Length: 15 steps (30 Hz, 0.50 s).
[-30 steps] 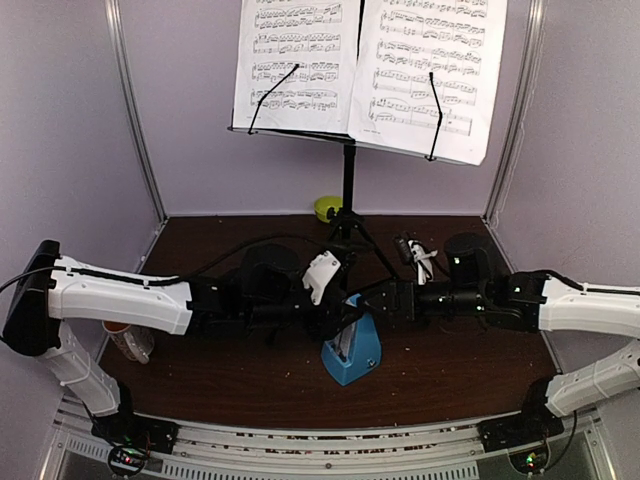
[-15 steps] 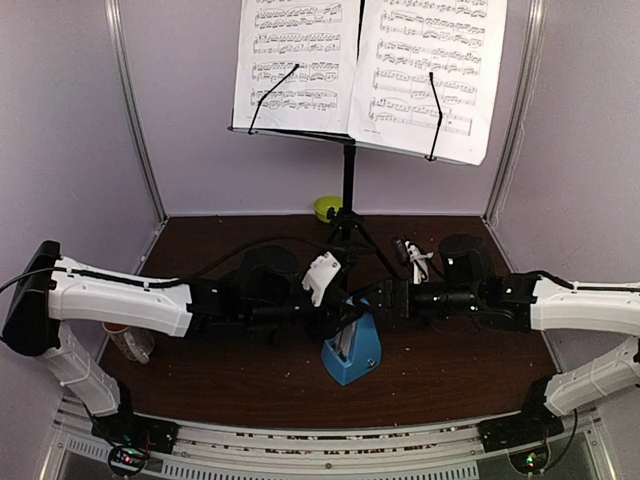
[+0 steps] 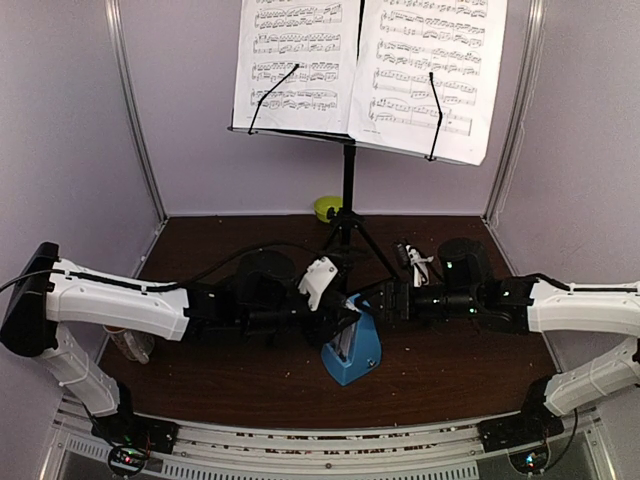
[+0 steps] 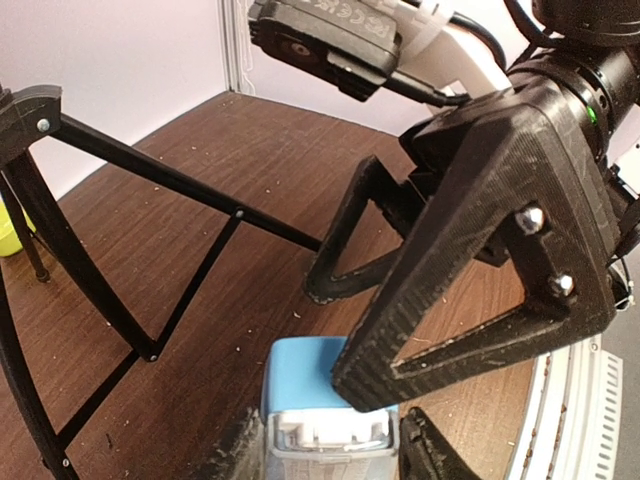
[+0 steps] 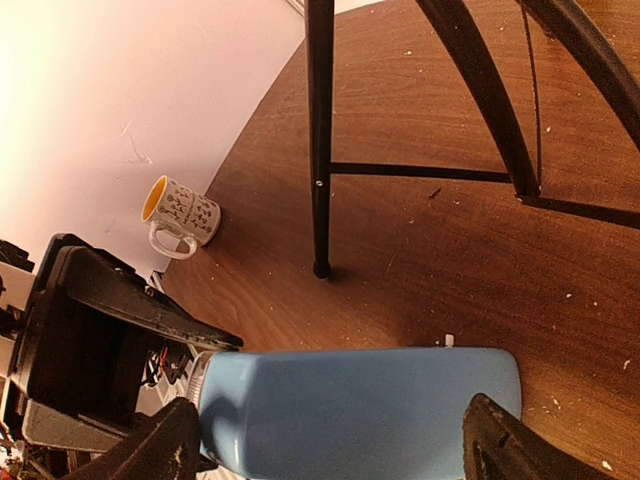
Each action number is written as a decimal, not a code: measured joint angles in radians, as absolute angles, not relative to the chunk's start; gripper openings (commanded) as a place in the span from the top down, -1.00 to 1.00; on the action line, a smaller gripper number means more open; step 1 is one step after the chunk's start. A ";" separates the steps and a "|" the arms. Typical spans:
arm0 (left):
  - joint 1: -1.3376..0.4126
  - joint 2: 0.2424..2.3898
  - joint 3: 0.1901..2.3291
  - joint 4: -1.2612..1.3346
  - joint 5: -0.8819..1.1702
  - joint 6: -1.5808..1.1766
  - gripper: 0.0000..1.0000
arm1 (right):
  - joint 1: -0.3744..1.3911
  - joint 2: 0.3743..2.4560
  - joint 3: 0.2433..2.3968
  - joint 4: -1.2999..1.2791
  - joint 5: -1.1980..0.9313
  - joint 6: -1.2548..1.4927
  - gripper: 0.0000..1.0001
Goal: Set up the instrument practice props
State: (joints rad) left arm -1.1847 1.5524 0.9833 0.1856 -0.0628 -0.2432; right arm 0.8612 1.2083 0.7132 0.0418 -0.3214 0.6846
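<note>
Blue plastic, the small pyramid metronome with its clear cover (image 3: 351, 350) stands on the dark wooden table (image 3: 450, 370) before the black tripod music stand (image 3: 348, 180). My right gripper (image 3: 368, 300) is spread astride it; my left gripper (image 3: 338, 318) is half open around it. It looks light, smooth and tippy, so I'd pinch its lower flanks gently.
</note>
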 measured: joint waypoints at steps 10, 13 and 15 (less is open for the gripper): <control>-1.187 1.543 0.974 0.187 -0.068 -0.233 0.71 | 0.862 1.208 0.708 0.053 -0.320 0.684 -0.71; -1.188 1.543 0.974 0.186 -0.067 -0.224 0.80 | 0.862 1.210 0.700 0.069 -0.319 0.682 -0.69; -1.188 1.542 0.974 0.186 -0.067 -0.218 0.83 | 0.862 1.211 0.694 0.084 -0.320 0.681 -0.68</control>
State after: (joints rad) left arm -1.1885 1.5425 0.9741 0.1864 -0.0673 -0.2176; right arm 0.8623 1.2114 0.6941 0.0841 -0.3202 0.6811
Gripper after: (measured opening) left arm 0.391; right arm 0.848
